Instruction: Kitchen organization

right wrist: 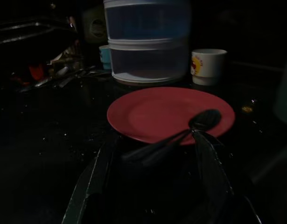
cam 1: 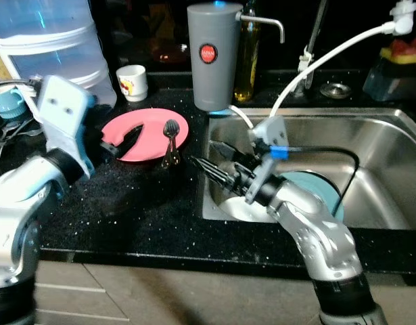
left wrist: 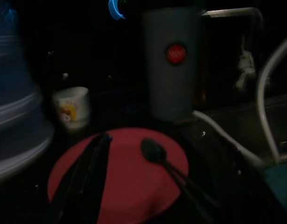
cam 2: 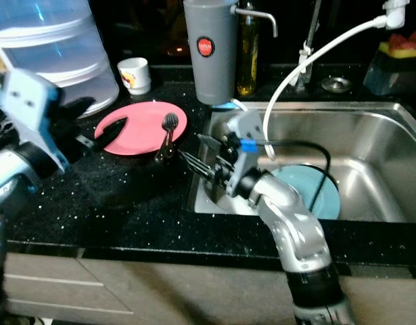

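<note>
A pink plate [cam 1: 145, 135] lies on the black counter [cam 1: 126, 203], left of the sink. A dark fork and spoon [cam 1: 170, 130] lie together, their heads over the plate's right rim, with their handles running off toward the counter. My left gripper [cam 1: 124, 141] is open, its black fingers held well up near the plate's left edge. From the sink side, my right gripper [cam 1: 202, 164] points at the handles. In the right wrist view its fingers [right wrist: 213, 172] are spread open either side of the fork and spoon [right wrist: 204, 119], one tip close to the handles. That tip does not touch them.
Behind the plate stand a grey canister [cam 1: 211, 54], a white cup [cam 1: 132, 82], a clear stacked container [cam 1: 52, 47] and an oil bottle [cam 1: 245, 61]. The steel sink [cam 1: 383, 135] holds a teal plate [cam 1: 324, 191] and a white plate [cam 1: 240, 208]. Loose cutlery [cam 1: 1, 139] lies far left.
</note>
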{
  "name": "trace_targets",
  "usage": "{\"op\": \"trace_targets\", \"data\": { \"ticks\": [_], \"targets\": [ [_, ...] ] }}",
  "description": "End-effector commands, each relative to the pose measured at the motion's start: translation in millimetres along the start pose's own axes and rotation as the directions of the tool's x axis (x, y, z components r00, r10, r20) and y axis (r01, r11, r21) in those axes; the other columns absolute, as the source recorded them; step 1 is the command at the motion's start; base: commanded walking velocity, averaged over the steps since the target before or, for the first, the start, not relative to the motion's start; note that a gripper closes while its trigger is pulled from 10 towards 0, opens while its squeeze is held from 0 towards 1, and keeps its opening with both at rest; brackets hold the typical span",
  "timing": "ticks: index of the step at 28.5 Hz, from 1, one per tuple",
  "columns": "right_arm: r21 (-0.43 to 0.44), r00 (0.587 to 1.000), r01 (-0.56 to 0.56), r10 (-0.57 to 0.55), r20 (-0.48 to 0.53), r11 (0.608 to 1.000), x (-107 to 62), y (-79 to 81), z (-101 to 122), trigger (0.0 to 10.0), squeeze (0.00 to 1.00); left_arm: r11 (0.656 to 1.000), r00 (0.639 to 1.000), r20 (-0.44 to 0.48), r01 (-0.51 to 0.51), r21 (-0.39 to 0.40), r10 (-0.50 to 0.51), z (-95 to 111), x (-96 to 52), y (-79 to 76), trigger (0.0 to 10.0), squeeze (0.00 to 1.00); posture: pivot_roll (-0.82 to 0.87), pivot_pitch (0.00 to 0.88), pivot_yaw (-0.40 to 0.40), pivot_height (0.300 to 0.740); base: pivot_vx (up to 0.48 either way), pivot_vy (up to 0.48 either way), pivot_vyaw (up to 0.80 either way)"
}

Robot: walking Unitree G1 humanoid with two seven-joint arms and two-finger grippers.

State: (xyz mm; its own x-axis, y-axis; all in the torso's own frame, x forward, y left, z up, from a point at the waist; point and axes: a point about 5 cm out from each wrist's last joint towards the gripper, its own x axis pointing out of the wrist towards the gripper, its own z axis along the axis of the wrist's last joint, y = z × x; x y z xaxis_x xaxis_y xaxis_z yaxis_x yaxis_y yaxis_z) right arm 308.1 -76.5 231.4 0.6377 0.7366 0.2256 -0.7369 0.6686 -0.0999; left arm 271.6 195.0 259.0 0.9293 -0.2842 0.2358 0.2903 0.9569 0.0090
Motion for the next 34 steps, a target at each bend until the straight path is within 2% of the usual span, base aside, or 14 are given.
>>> {"op": "trace_targets", "data": {
  "ticks": [1, 2, 4, 6, 7, 8, 13, 16, 17, 22, 25, 27, 30, 34],
  "targets": [
    [-0.033, 1.0, 0.016, -0.016, -0.007, 0.999, 8.7, -1.7, -1.9, 10.0, 0.0, 0.994, 0.996, 0.001, -0.087, -0.062, 0.087, -4.2, -8.4, 3.2, 10.0, 0.0, 0.12, 0.007, 0.011, 0.74, 0.0, 0.0, 0.0],
    [-0.049, 0.999, 0.031, -0.031, -0.012, 0.998, 14.0, -3.9, -2.0, 10.0, 0.0, 0.988, 0.992, -0.004, -0.128, -0.09, 0.128, -8.7, -13.1, 2.0, 10.0, 0.0, 0.12, 0.008, 0.009, 0.74, 0.0, 0.0, 0.0],
    [-0.085, 0.997, 0.067, -0.07, -0.033, 0.994, 26.0, -8.3, -3.7, 10.0, 0.0, 0.968, 0.967, -0.059, -0.248, -0.023, 0.246, -20.0, -25.2, 4.4, 10.0, 0.0, 0.13, 0.007, 0.001, 0.74, 0.0, 0.0, 0.0],
    [-0.101, 0.996, 0.077, -0.082, -0.043, 0.992, 29.4, -9.3, -4.6, 10.0, 0.0, 0.959, 0.956, -0.078, -0.282, 0.004, 0.281, -23.4, -29.1, 5.6, 10.0, 0.0, 0.13, 0.008, -0.001, 0.74, 0.0, 0.0, 0.0],
    [-0.198, 0.995, 0.069, -0.083, -0.063, 0.978, 41.7, -5.9, -6.8, 10.0, 0.0, 0.937, 0.929, -0.122, -0.345, 0.061, 0.35, -32.1, -40.2, 7.0, 10.0, 0.0, 0.15, 0.008, -0.01, 0.74, 0.0, 0.0, 0.0],
    [-0.224, 0.995, 0.064, -0.081, -0.066, 0.972, 46.1, -3.9, -7.4, 10.0, 0.0, 0.929, 0.92, -0.136, -0.36, 0.081, 0.368, -34.8, -43.8, 7.1, 10.0, 0.0, 0.15, 0.008, -0.01, 0.74, 0.0, 0.0, 0.0],
    [-0.241, 0.996, 0.044, -0.062, -0.066, 0.969, 57.0, 2.4, -8.5, 10.0, 0.0, 0.912, 0.896, -0.171, -0.404, 0.068, 0.41, -42.1, -52.9, 5.9, 10.0, 0.0, 0.16, 0.009, -0.02, 0.74, 0.0, 0.0, 0.0],
    [-0.223, 0.997, 0.021, -0.037, -0.065, 0.975, 63.0, 5.3, -8.9, 10.0, 0.0, 0.911, 0.892, -0.188, -0.402, 0.093, 0.412, -46.3, -58.0, 0.8, 10.0, 0.0, 0.17, 0.011, -0.023, 0.74, 0.0, 0.0, 0.0],
    [-0.239, 0.997, 0.02, -0.038, -0.072, 0.971, 66.0, 4.1, -8.9, 10.0, 0.0, 0.912, 0.894, -0.182, -0.396, 0.104, 0.409, -46.1, -58.7, -4.1, 10.0, 0.0, 0.17, 0.011, -0.024, 0.74, 0.0, 0.0, 0.8],
    [-0.27, 0.996, 0.027, -0.049, -0.076, 0.963, 68.1, 1.3, -8.4, 10.0, 0.0, 0.914, 0.899, -0.173, -0.389, 0.11, 0.403, -45.1, -58.6, -9.2, 10.0, 0.0, 0.17, 0.011, -0.024, 0.74, 0.0, 0.0, 0.8],
    [-0.312, 0.994, 0.045, -0.073, -0.077, 0.949, 68.7, -5.9, -7.3, 10.0, 0.0, 0.921, 0.906, -0.167, -0.373, 0.115, 0.388, -44.5, -57.0, -15.6, 10.0, 0.0, 0.18, 0.008, -0.028, 0.74, 0.0, 0.0, 0.8],
    [-0.352, 0.991, 0.082, -0.115, -0.074, 0.933, 66.3, -18.4, -4.4, 10.0, 0.0, 0.927, 0.916, -0.157, -0.35, 0.137, 0.369, -43.5, -54.7, -19.7, 10.0, 0.0, 0.18, 0.004, -0.028, 0.74, 0.0, 0.0, 0.8],
    [-0.359, 0.99, 0.09, -0.123, -0.071, 0.929, 65.8, -21.2, -3.6, 10.0, 0.0, 0.927, 0.917, -0.155, -0.349, 0.14, 0.368, -43.5, -54.3, -20.4, 10.0, 0.0, 0.18, 0.004, -0.028, 0.74, 0.0, 0.0, 0.8],
    [-0.404, 0.976, 0.171, -0.211, -0.058, 0.899, 57.8, -43.6, 2.1, 10.0, 0.0, 0.933, 0.928, -0.14, -0.324, 0.155, 0.345, -42.6, -48.8, -24.3, 10.0, 0.0, 0.17, 0.0, -0.028, 0.74, 0.0, 0.0, 0.2]
  ]
}}
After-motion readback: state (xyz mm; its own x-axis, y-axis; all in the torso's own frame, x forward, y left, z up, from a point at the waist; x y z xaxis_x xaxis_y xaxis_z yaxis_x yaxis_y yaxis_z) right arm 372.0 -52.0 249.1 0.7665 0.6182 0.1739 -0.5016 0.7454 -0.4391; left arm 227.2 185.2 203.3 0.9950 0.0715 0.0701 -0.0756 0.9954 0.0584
